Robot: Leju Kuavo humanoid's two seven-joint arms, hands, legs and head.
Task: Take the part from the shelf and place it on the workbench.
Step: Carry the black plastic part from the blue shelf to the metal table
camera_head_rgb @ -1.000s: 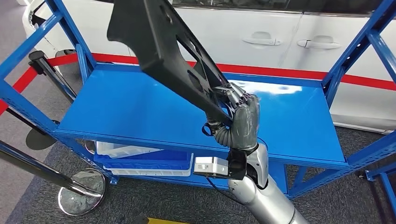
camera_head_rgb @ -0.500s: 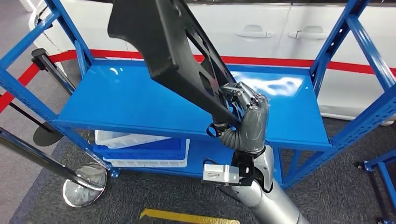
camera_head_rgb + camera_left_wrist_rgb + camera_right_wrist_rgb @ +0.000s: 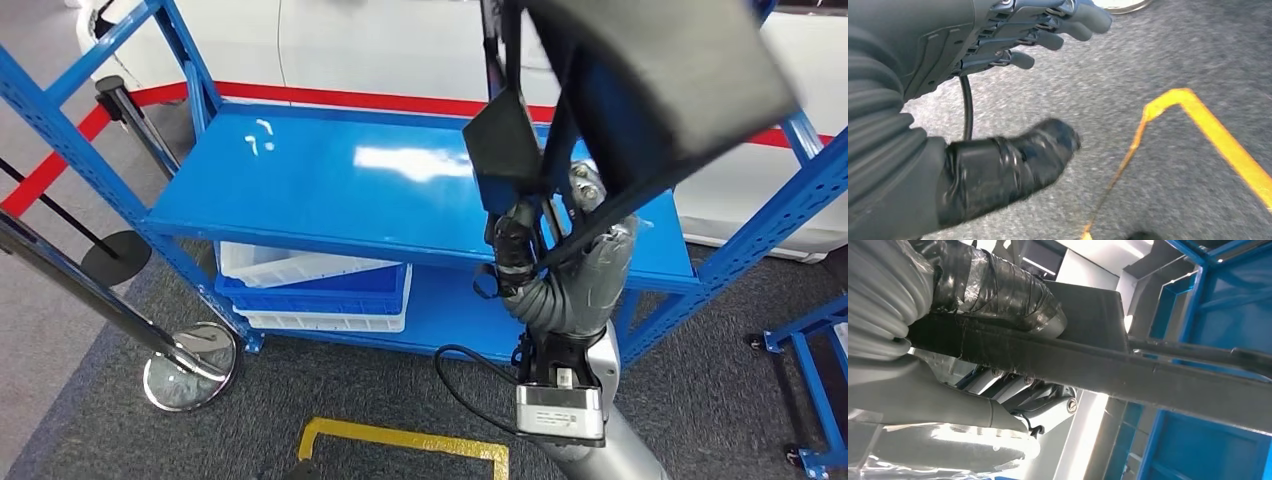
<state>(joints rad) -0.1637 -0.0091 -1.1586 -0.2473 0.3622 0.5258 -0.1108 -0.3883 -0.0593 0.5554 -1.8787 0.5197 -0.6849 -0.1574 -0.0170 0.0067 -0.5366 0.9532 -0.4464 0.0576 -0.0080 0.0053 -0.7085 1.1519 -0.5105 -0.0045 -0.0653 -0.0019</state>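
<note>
Head view: the right hand (image 3: 565, 275) is raised in front of the blue shelf (image 3: 400, 190) with its fingers closed around the lower edge of the black part (image 3: 640, 90), which is held clear above the shelf surface and extends up past the top of the picture. In the right wrist view the thumb (image 3: 998, 290) presses on one face of the part (image 3: 1128, 365) while the fingers (image 3: 1018, 395) clamp the opposite face. In the left wrist view the left hand (image 3: 998, 75) hangs over grey carpet (image 3: 1158, 60) beside a yellow floor line (image 3: 1218, 140), fingers apart and holding nothing. From left to right around the shelf: a chrome stanchion base (image 3: 190, 365), a white and blue bin (image 3: 315, 290) on the lower level, the silver right arm (image 3: 600, 450), and a blue upright (image 3: 780, 215). Compared with 0.5 s earlier, the part has swung from leaning to the left to standing over the right side of the shelf, and the camera has shifted.
</note>
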